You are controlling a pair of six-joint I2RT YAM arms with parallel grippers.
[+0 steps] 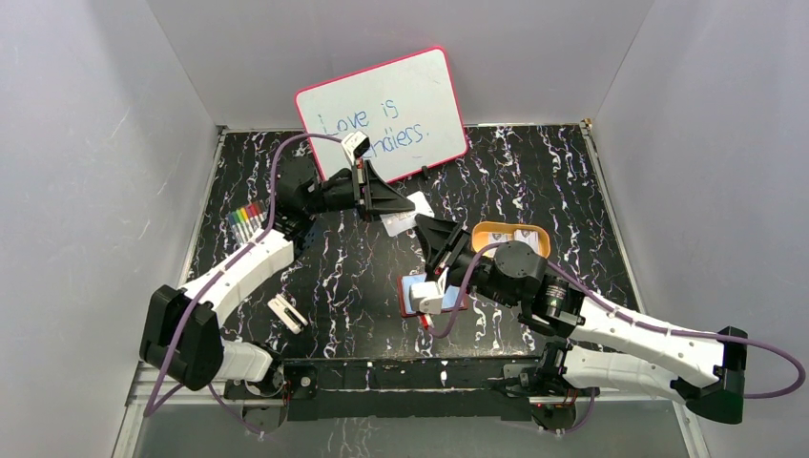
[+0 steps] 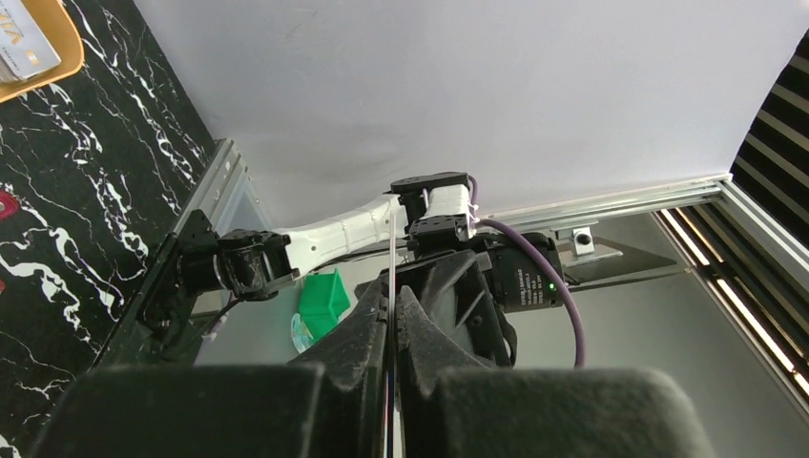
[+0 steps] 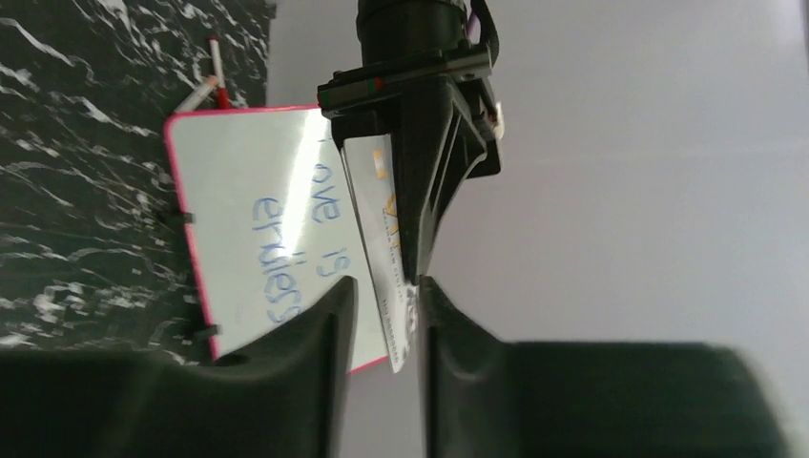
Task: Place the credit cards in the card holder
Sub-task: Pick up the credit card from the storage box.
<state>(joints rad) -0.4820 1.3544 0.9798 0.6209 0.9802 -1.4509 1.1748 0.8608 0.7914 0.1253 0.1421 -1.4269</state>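
Mid-air handover above the black, white-veined tabletop (image 1: 534, 172): the danger at this point is a dropped or skewed card. Should the left hand (image 2: 391, 307) release before the right hand (image 3: 382, 286) has closed, the thin whitish-grey plastic credit card (image 3: 370, 205) would likely fall flat on the tabletop, where it would be hard to lift again. A pinch on one corner alone could let the card twist and later jam at a pocket mouth. The left hand's fingers are pressed together on the card, which shows edge-on as a pale line between them in the left wrist view. The right hand's fingers stand partly apart, with the card's lower edge reaching down between them. The card sits close to one finger, but contact cannot be told. The dark-red folding card holder (image 1: 416, 292), its pale blue pockets showing, lies open on the tabletop under the right arm, near the card but apart from it. More whitish cards (image 1: 525, 236) lie in the yellow-orange oval tray (image 1: 488, 228) beside that arm. A pink-framed whiteboard (image 1: 382, 110) leans at the back.
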